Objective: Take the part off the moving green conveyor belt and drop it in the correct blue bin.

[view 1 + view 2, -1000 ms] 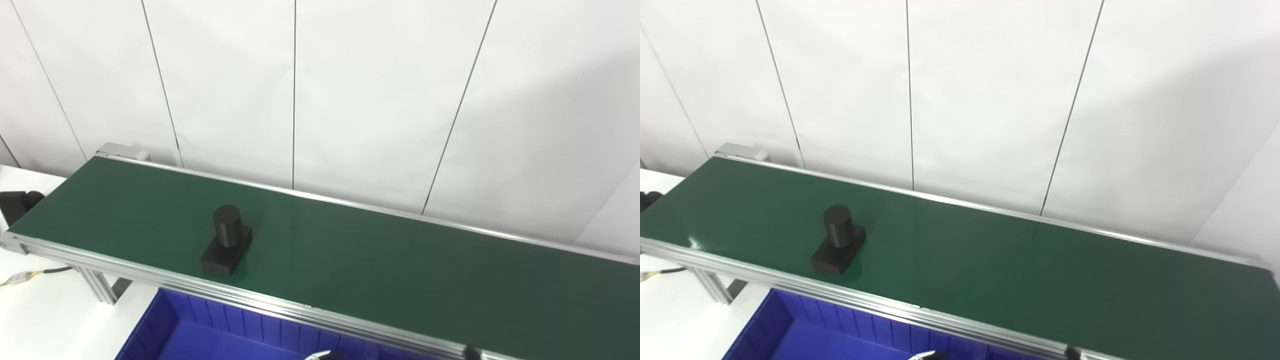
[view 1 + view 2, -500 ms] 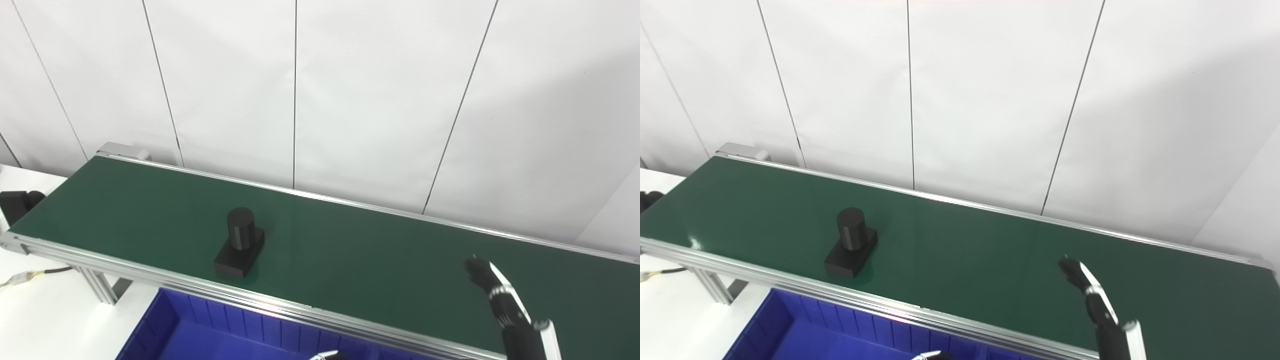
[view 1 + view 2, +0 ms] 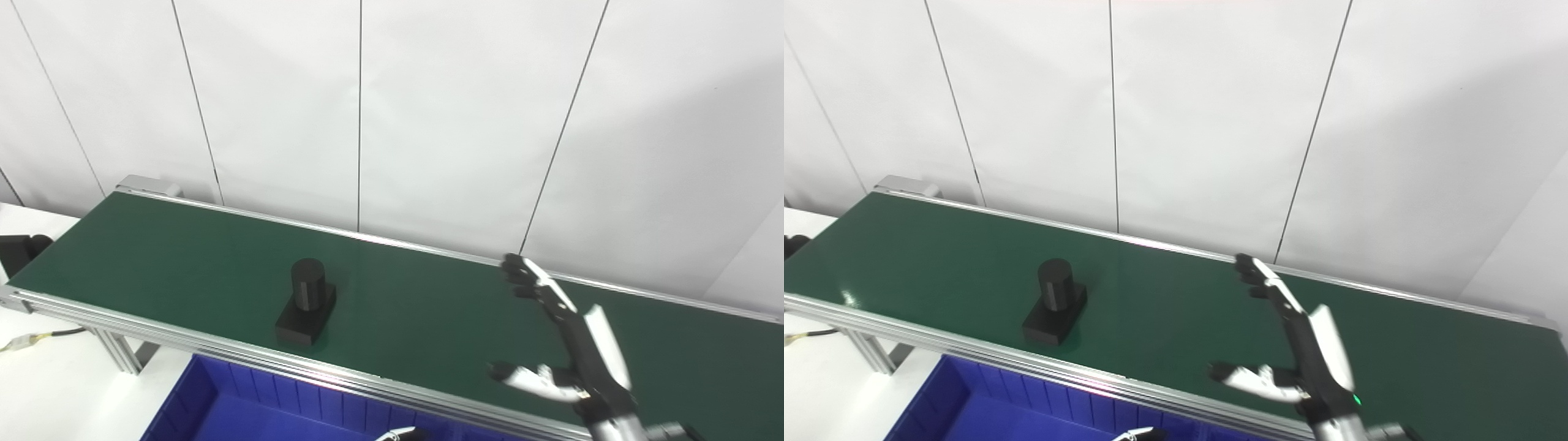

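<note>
A black part (image 3: 306,301), an upright cylinder on a flat rectangular base, stands on the green conveyor belt (image 3: 184,257) near its front rail, left of centre. My right hand (image 3: 566,343) is raised over the right part of the belt, open, fingers stretched toward the back rail and thumb spread to the left, holding nothing. It is well to the right of the part and apart from it. Only a small tip of my left hand (image 3: 398,434) shows at the bottom edge, over the blue bin (image 3: 245,404).
The belt's aluminium rails (image 3: 184,340) run along front and back; a white panelled wall stands behind. A black block (image 3: 18,251) sits at the far left on the white table (image 3: 49,380), with a cable beside the frame leg.
The part has ridden the belt to the right. My right hand has risen from the bottom right and reached farther up and left over the belt, thumb now spread out.
</note>
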Robot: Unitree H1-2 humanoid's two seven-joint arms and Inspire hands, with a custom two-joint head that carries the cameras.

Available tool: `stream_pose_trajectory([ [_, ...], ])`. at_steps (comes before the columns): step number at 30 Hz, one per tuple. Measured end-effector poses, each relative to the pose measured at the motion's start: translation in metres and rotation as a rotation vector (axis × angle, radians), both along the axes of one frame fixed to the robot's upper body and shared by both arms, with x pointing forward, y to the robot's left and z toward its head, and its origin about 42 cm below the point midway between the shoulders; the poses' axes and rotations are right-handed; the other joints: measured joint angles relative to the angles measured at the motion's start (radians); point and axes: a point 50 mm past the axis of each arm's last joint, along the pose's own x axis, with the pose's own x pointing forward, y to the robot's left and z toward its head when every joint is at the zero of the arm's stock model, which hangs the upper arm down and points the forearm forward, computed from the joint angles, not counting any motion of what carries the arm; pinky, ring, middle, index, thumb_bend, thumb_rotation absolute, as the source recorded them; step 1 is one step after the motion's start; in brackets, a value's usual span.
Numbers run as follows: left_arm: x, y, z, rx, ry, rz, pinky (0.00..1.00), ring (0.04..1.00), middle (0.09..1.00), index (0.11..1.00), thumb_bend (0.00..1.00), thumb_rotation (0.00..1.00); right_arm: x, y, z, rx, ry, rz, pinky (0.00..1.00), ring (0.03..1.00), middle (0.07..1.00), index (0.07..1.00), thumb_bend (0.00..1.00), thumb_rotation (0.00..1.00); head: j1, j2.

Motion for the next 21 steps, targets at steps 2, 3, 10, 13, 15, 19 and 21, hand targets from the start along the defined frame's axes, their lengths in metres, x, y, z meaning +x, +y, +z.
stream_pose_trajectory([
  [2,0.0,0.001,0.0,-0.006,0.006,0.001,0.73,0.803,0.82,0.78,0.89,0.7,0.011,0.01,-0.002,-0.023,0.04,-0.001,0.77,0.843,0.877,0.898,0.82,0.55,-0.014,-0.002],
  [3,0.001,0.002,0.0,-0.006,0.008,0.002,0.73,0.803,0.82,0.78,0.89,0.71,0.018,0.015,-0.004,-0.037,0.054,-0.003,0.77,0.843,0.878,0.899,0.82,0.55,-0.014,-0.002],
  [10,-0.002,0.01,-0.002,0.024,0.004,-0.009,0.73,0.8,0.82,0.786,0.88,0.74,0.045,0.043,-0.014,-0.109,0.091,-0.008,0.77,0.847,0.896,0.916,0.85,0.54,-0.072,-0.003],
  [13,-0.004,0.012,-0.003,0.049,-0.008,-0.018,0.74,0.803,0.822,0.79,0.88,0.75,0.057,0.053,-0.019,-0.127,0.121,-0.01,0.77,0.849,0.897,0.921,0.86,0.56,-0.095,-0.002],
  [15,-0.005,0.014,-0.003,0.053,-0.006,-0.022,0.74,0.803,0.822,0.789,0.88,0.74,0.065,0.06,-0.022,-0.157,0.135,-0.01,0.77,0.849,0.894,0.922,0.87,0.59,-0.1,-0.002],
  [19,-0.005,0.014,-0.003,0.05,-0.006,-0.023,0.74,0.806,0.826,0.792,0.87,0.73,0.079,0.077,-0.022,-0.196,0.14,-0.006,0.78,0.859,0.89,0.916,0.87,0.58,-0.127,0.005],
  [21,-0.005,0.013,-0.003,0.049,-0.006,-0.027,0.74,0.805,0.826,0.792,0.87,0.73,0.086,0.085,-0.022,-0.206,0.145,-0.008,0.79,0.862,0.89,0.915,0.87,0.58,-0.134,0.006],
])
